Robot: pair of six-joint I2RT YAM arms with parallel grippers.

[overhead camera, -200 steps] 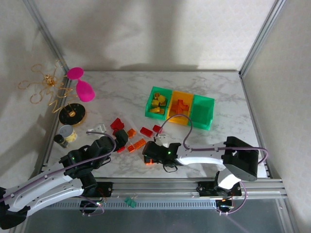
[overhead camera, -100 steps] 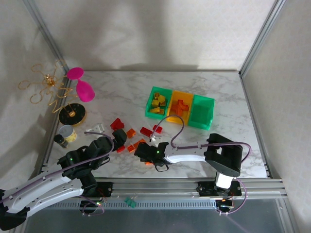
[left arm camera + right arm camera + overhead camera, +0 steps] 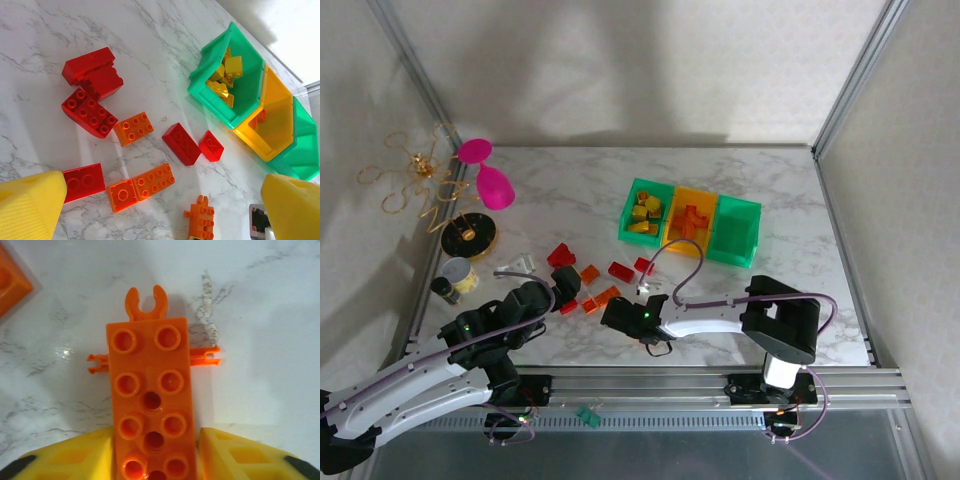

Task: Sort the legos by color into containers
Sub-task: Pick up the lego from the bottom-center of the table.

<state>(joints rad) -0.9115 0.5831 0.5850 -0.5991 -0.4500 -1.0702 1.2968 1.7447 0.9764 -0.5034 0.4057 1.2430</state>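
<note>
Right end effector (image 3: 155,456): low over the desk (image 3: 570,200), near its front edge. The yellow pads (image 3: 82,460) sit against the two long sides of an orange clip brick (image 3: 151,405), pinching it. The brick lies flat on the marble, studs up, with one clip at its 12 o'clock end and a small clip on each side.

Left end effector (image 3: 160,205): spread wide, one pad at each lower corner of my left wrist view, nothing between them but desk and bricks. It hangs over the left side of the loose legos.

Loose legos sit at about 11 o'clock from the right end effector in the top view: red arch pieces (image 3: 92,75), a red studded block (image 3: 90,112), an orange brick (image 3: 133,128), two red bricks (image 3: 181,143), a red flat plate (image 3: 83,181) and orange plates (image 3: 141,187) touching end to end.

Containers stand in a row at 1 o'clock from the right end effector, walls touching: left green bin (image 3: 627,215) with yellow legos (image 3: 646,212), yellow-orange bin (image 3: 688,248) with orange legos (image 3: 692,217), then right green bin (image 3: 738,228).
</note>
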